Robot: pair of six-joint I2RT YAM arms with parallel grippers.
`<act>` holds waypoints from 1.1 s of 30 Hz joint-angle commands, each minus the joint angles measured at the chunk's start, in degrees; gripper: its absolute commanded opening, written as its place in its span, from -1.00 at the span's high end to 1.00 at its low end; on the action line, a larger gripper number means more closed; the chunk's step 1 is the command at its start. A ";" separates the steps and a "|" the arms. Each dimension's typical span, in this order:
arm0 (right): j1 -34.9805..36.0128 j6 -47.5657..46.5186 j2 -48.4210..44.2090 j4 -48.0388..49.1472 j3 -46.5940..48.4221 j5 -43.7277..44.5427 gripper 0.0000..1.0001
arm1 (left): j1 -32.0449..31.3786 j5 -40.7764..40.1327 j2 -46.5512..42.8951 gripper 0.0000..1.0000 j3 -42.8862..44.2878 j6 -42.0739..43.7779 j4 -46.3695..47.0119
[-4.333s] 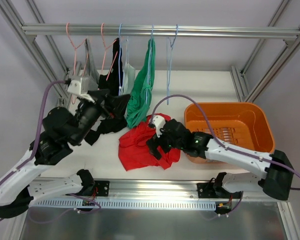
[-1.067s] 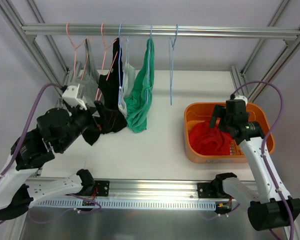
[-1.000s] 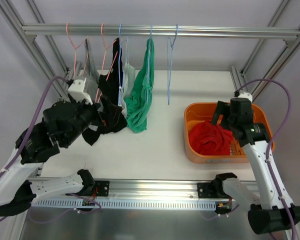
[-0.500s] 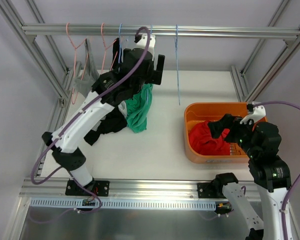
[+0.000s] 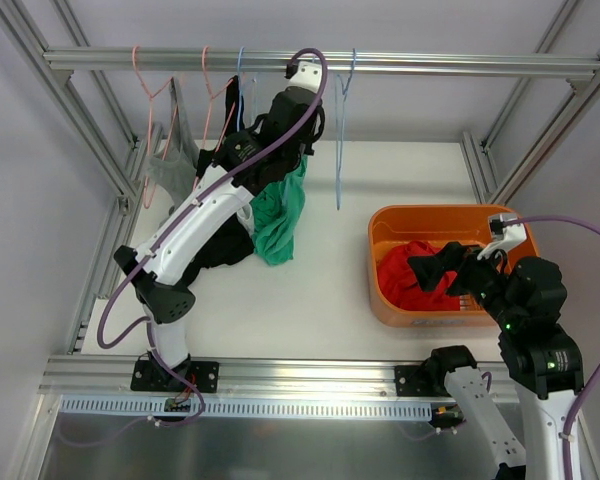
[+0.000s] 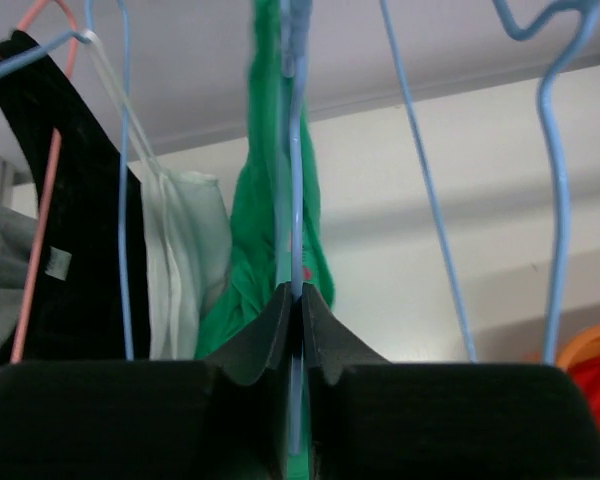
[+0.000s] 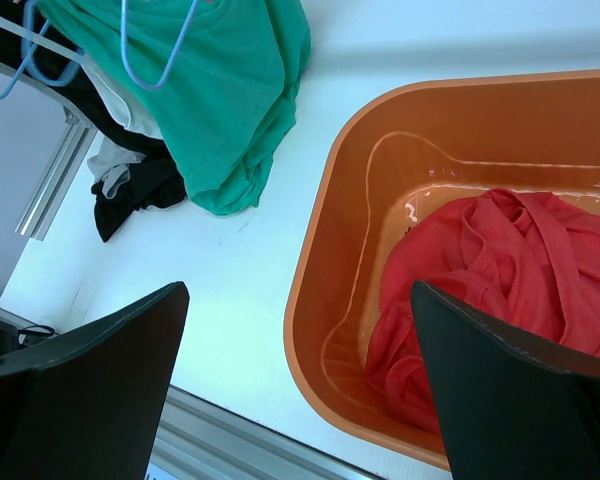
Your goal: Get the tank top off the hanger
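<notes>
The green tank top (image 6: 250, 280) was hung on the blue hanger (image 6: 297, 190) from the rail (image 5: 430, 64), its lower part draped down to the worktop (image 5: 320, 285). The left tool (image 6: 292, 300) was set directly below the hanger's neck. Its fingers were pressed together on the hanger's wire, and green cloth could be seen in the same gap. A white garment (image 6: 185, 250) and a black garment (image 6: 70, 250) were hung just to one side of the tank top, and an empty blue hanger (image 5: 338, 130) to the other.

The left arm (image 5: 195, 225) was stretched up and away from its base, across the worktop to the rail, with its wrist raised beside the hangers.

The right tool (image 7: 298, 300) was held over the near wall of the orange basket (image 7: 320, 230), with its fingers spread wide and nothing between them. It was well apart from the tank top. A red garment (image 7: 480, 270) was heaped inside the basket. The right arm (image 5: 530, 310) was raised from its base and bent towards the basket.
</notes>
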 commanded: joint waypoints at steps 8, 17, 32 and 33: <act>-0.33 -0.41 0.48 2.37 0.18 -1.67 -0.99 | 1.28 -1.01 -3.18 1.00 1.64 -2.00 3.83; -0.33 -1.12 0.31 2.81 0.18 -2.29 -0.99 | 0.67 0.57 -9.95 1.00 -1.26 -5.35 8.66; -0.33 -1.47 -0.22 3.07 -1.06 -2.82 -0.99 | -0.12 3.30 -15.49 1.00 -9.86 -5.52 15.52; -0.33 -1.64 -0.22 3.16 -1.14 -3.16 -0.99 | -0.47 4.08 -16.88 1.00 -10.48 -6.04 15.87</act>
